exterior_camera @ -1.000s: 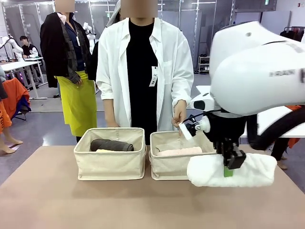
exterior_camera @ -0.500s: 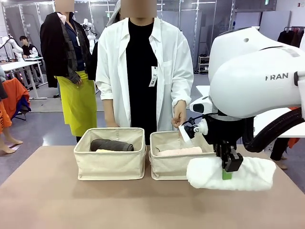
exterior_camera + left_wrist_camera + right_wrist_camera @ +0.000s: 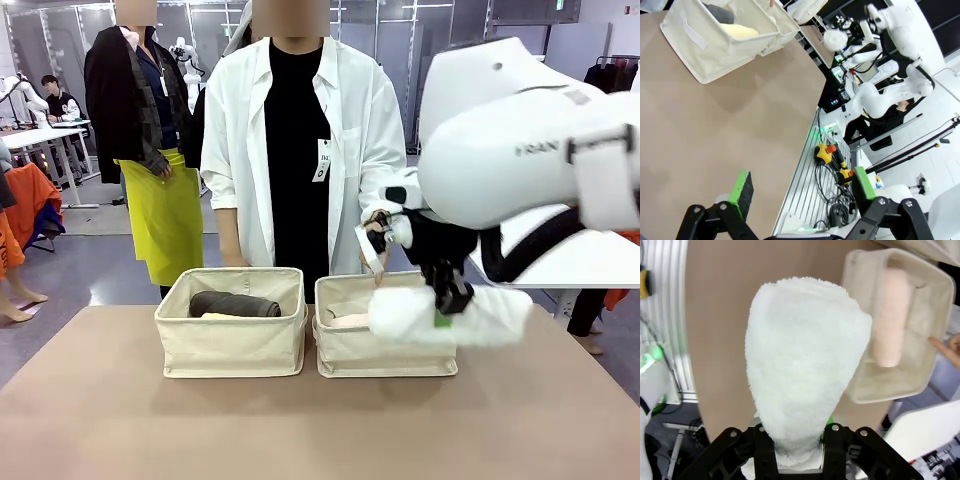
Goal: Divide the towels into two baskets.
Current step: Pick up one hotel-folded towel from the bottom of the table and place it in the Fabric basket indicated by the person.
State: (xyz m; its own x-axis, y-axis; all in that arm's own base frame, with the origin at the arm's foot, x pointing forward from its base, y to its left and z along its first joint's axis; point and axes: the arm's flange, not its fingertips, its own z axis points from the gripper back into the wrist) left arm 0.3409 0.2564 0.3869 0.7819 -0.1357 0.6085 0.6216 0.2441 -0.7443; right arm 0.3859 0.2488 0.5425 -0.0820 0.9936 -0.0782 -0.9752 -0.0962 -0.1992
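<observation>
Brown tabletop point(image 3: 120, 420) carries two cream baskets side by side at the far middle. At about ten o'clock from the tabletop's centre, the left basket point(image 3: 232, 322) holds the dark grey towel point(image 3: 235, 304), with a sliver of the pale yellow towel point(image 3: 218, 316) in front of it, mostly hidden by the front wall. The left pincer point(image 3: 799, 189), seen from its wrist camera, hangs with its green pads wide apart, one against bare tabletop, the other past the table's edge. Toward one o'clock, the right basket point(image 3: 352, 345) holds the pale pink towel point(image 3: 345, 321), largely covered by the white towel point(image 3: 450, 316). The right pincer point(image 3: 444, 306) is clamped on that white roll, held in the air on the near side of the basket; its fingertips are buried in the terry. Behind stands a person, one hand point(image 3: 376, 235) partly hidden by the arm.
</observation>
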